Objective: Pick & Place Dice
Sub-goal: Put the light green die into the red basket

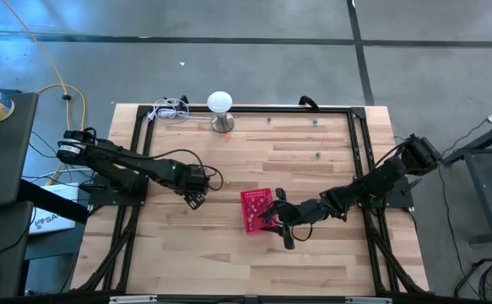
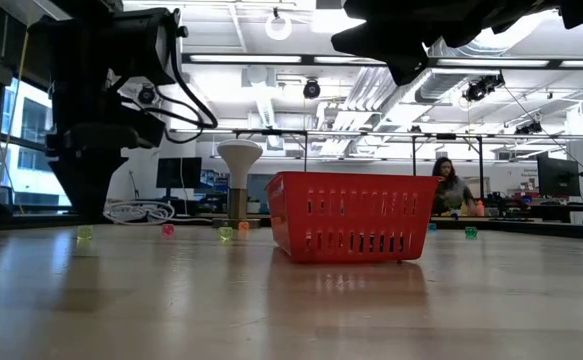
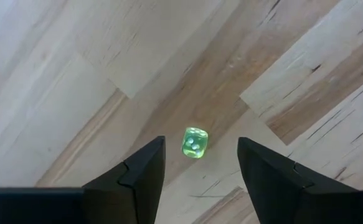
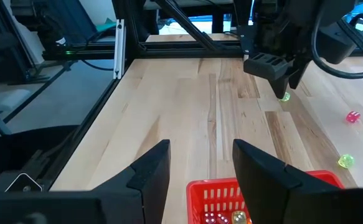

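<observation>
The left gripper [image 3: 200, 163] hung over the pale wooden tabletop [image 3: 75, 74] with its dark fingers [image 3: 134, 174] spread, a small translucent green die [image 3: 194, 142] lying free between their tips, touching neither, bare wood all round it. The right gripper [image 4: 201, 163], fingers apart, hovered over the near rim of the red slotted plastic basket [image 4: 274, 196], which held a few dice [image 4: 225, 217]; a pink die [image 4: 353, 116] lay well beyond.

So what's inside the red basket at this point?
The right wrist view shows three dice lying in the red basket, at the picture's bottom edge. The right gripper's fingers and the frame edge hide the rest of the floor, so more may lie there.
</observation>
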`<state>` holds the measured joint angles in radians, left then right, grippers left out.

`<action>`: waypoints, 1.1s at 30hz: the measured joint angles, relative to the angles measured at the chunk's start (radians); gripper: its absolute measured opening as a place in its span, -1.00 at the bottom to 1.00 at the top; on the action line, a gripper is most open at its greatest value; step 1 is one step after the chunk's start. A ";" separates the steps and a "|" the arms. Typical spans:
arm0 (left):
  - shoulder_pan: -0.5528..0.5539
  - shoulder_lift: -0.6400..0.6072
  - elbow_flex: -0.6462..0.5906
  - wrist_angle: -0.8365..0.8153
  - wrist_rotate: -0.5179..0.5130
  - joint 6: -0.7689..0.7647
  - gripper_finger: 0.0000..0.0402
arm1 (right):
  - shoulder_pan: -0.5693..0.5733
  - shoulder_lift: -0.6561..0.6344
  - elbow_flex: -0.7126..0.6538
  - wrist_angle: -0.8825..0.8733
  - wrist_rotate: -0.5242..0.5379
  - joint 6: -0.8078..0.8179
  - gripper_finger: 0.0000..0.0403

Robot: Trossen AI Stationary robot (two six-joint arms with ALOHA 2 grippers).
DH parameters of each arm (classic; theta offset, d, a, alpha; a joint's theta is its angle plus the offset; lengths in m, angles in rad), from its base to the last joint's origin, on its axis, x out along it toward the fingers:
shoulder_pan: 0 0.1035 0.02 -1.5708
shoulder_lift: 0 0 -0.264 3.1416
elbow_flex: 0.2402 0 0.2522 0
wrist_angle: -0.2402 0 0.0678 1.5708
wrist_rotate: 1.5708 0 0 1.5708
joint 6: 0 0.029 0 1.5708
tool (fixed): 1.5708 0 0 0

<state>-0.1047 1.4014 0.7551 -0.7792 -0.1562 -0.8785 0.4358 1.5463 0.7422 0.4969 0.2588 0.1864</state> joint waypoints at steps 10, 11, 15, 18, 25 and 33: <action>0.000 0.058 0.000 0.006 0.003 -0.001 -0.17 | 0.000 0.000 0.000 -0.003 0.000 0.000 -0.19; 0.000 0.072 0.000 0.006 0.003 -0.001 -0.18 | 0.000 0.000 0.000 -0.005 0.000 0.000 -0.19; 0.000 0.112 0.006 0.010 0.008 0.040 -0.18 | 0.000 0.000 0.000 -0.006 0.000 0.000 -0.19; 0.000 0.123 0.005 0.020 0.009 0.066 -0.18 | 0.000 0.000 0.000 -0.006 0.000 0.000 -0.19; 0.000 0.125 0.003 0.034 0.030 0.070 -0.27 | 0.000 0.000 0.000 -0.007 0.003 -0.007 -0.19; 0.000 0.126 0.004 0.047 0.037 0.066 -0.68 | 0.000 0.000 0.000 -0.007 0.003 -0.008 -0.19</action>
<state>-0.1051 1.5269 0.7591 -0.7323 -0.1188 -0.8124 0.4355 1.5463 0.7418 0.4900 0.2619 0.1787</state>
